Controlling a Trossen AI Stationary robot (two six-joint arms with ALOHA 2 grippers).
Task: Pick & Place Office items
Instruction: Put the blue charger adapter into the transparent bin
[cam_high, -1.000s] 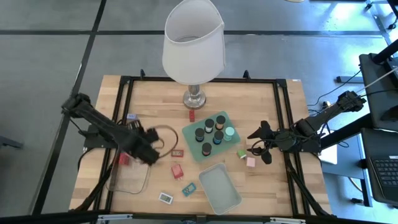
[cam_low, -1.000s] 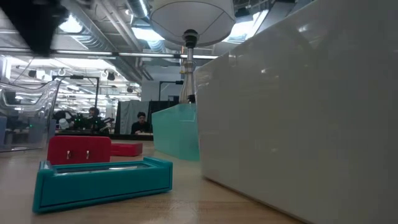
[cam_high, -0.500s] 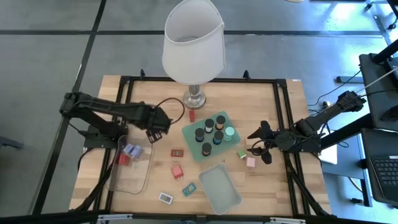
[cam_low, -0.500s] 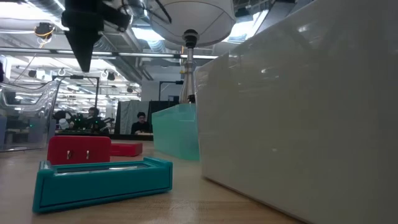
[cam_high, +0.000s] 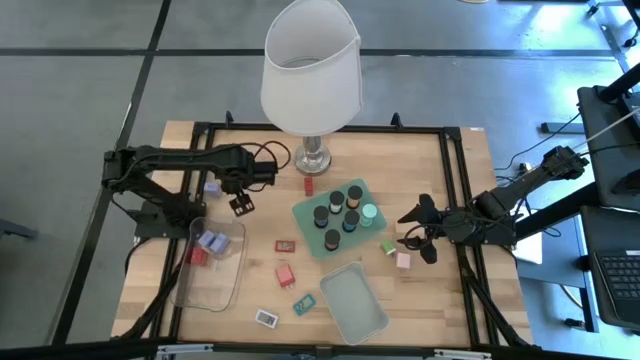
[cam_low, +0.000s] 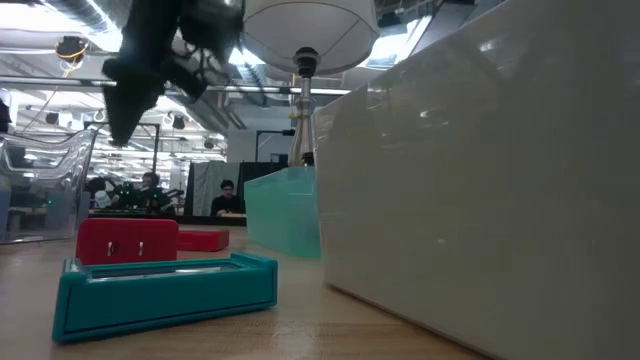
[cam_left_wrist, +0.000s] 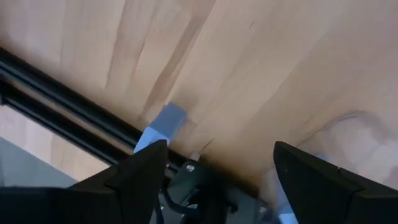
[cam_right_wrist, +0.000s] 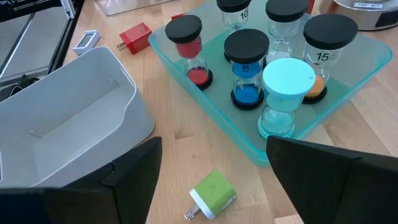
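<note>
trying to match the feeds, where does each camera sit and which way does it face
High: overhead, straight down; both arms, left gripper open, right gripper open.
Low: tabletop level, past teal rectangle; left arm overhead.
Left wrist: down at table; own fingers.
Right wrist: hourglass timers in mint tray; own fingers.
Shared: green block.
</note>
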